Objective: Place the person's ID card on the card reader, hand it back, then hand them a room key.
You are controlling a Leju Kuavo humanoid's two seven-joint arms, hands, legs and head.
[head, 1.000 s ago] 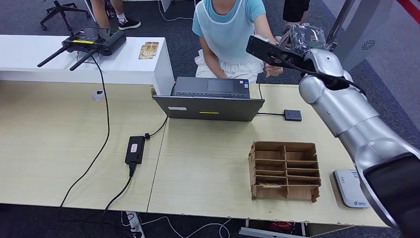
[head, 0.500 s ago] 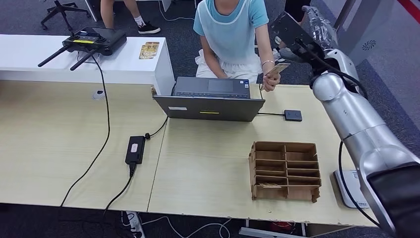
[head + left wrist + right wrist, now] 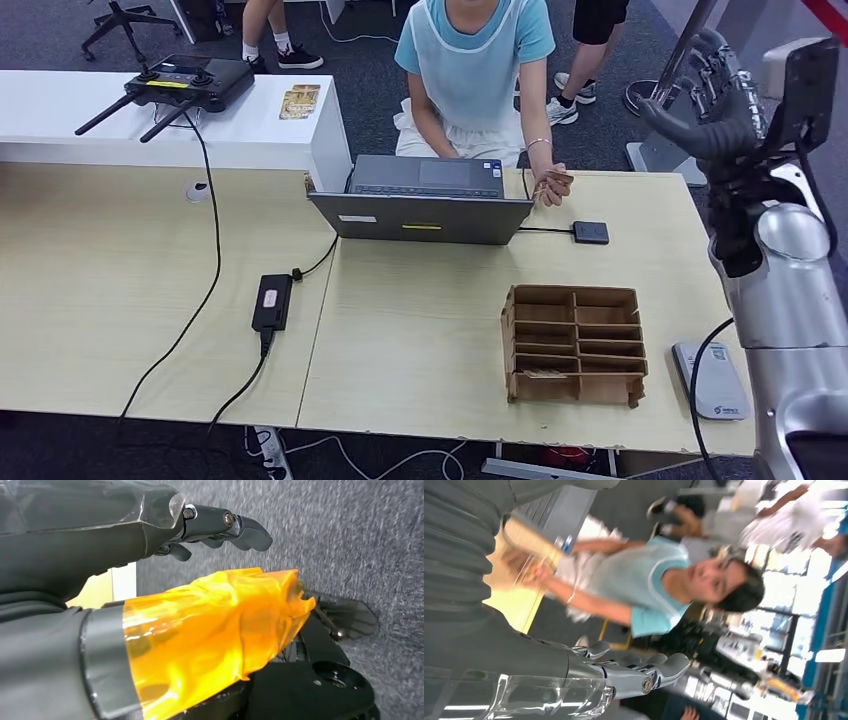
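A person in a light blue top [image 3: 470, 60] sits behind the laptop and holds a tan ID card [image 3: 557, 181] at the table's far edge. The card reader [image 3: 591, 232], a small black square on a cable, lies just in front of that card. My right hand [image 3: 715, 95] is raised at the far right, well apart from the card, fingers apart and holding nothing; the right wrist view shows its fingers [image 3: 639, 672] bare. A wooden slotted organizer [image 3: 575, 343] has one card [image 3: 541, 373] in a front slot. My left hand [image 3: 220, 525] hangs over grey carpet, holding nothing.
An open grey laptop [image 3: 425, 200] stands mid-table. A black power brick [image 3: 272, 300] and cables lie to its left. A white device [image 3: 708, 380] sits at the table's right front corner. A controller with antennas [image 3: 180, 85] rests on the white counter. Other people stand behind.
My right arm has drawn back from the person and swung up to the right, its hand now bare. The person's hand has lowered the card to the table's far edge.
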